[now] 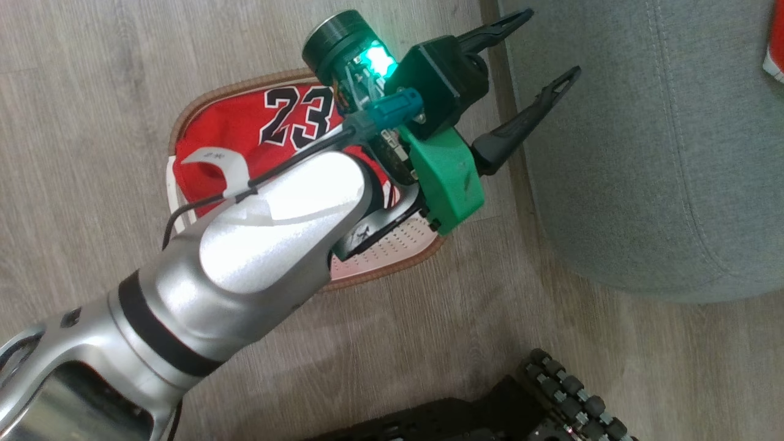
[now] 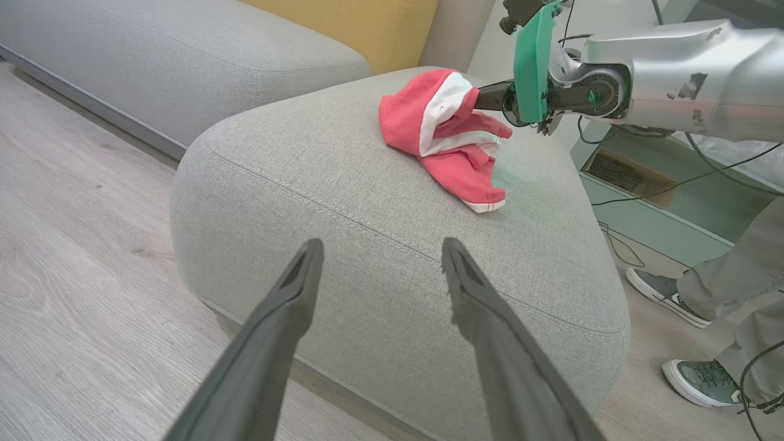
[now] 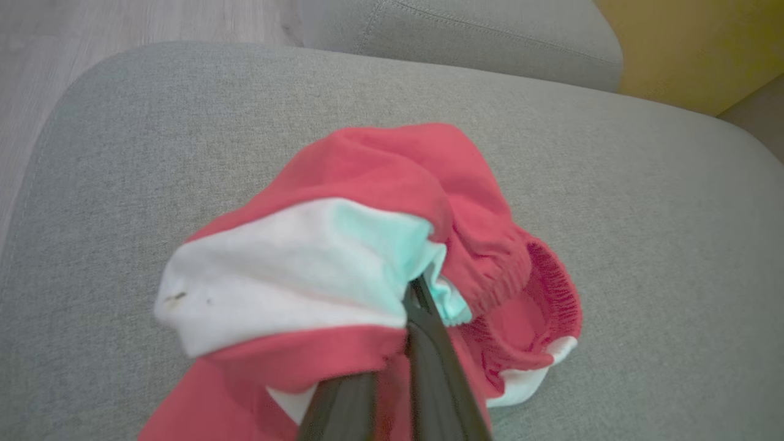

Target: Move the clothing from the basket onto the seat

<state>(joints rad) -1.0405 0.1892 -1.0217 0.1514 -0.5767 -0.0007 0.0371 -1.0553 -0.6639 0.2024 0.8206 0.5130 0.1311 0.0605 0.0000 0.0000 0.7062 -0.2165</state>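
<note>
While the left end effector [image 1: 551,41] hangs with its two dark fingers spread wide and nothing between them, over the strip of floor between the basket [image 1: 392,266] and the seat [image 1: 643,153], the right end effector [image 3: 413,306] is pinched tight on a red garment [image 3: 380,202] with white trim. That garment lies bunched on top of the seat, toward its far right part, touching the cushion. A second piece, the red jersey [image 1: 245,128] bearing the number 23, lies in the basket on the wooden floor [image 1: 92,122], left of the seat. The pale left forearm covers part of it. Beyond the seat's right side, a person's grey shoes [image 2: 667,297] stand on the floor.
</note>
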